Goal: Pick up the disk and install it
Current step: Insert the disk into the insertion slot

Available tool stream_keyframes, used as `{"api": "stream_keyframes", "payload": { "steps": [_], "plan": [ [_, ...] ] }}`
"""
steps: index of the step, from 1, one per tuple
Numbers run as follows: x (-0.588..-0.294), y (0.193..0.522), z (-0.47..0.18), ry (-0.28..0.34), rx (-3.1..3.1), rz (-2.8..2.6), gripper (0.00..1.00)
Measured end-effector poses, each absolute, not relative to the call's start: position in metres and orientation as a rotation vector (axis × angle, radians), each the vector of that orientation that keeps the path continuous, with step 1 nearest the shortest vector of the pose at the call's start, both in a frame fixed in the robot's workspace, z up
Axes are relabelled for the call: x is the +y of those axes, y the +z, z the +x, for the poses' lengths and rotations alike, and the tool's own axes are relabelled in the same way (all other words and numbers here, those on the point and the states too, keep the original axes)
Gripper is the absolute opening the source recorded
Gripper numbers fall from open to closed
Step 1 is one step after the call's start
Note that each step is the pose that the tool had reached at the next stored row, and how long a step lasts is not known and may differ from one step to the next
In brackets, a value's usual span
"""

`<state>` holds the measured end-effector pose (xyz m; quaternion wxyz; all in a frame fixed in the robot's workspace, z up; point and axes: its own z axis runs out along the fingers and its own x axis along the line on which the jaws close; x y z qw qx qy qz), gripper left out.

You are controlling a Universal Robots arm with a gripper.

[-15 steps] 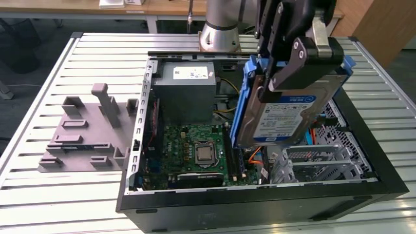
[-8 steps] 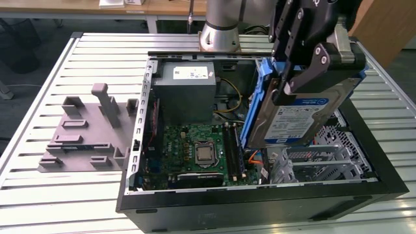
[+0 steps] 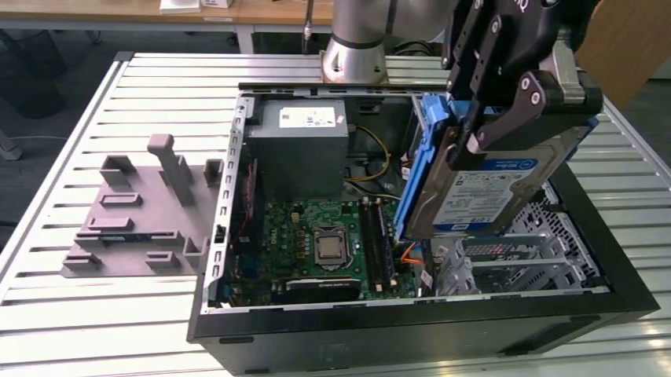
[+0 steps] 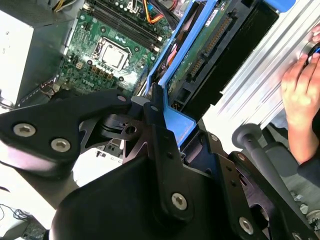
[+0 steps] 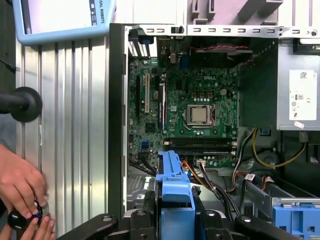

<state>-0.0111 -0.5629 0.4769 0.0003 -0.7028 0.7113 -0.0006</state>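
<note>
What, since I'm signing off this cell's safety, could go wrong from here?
1. The disk, tilted in the end effector above the open computer case, could slip onto the motherboard.
2. The orange cables beside the drive cage could get pinched as it goes in.
3. A person's hand is at the table's edge beside the case, possibly within reach of the arm.

Arm (image 3: pixel 357 43) overhead, gripper (image 3: pixel 501 126) tilted downward, clamped on the upper edge of the disk (image 3: pixel 477 188)
</note>
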Motion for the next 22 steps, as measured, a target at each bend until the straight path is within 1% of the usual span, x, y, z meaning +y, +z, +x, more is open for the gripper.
{"api": "stream_keyframes", "payload": {
  "steps": [22],
  "plan": [
    [-0.567,0.460,0.042,-0.001,2.235,-2.208,0.36]
  ]
}}
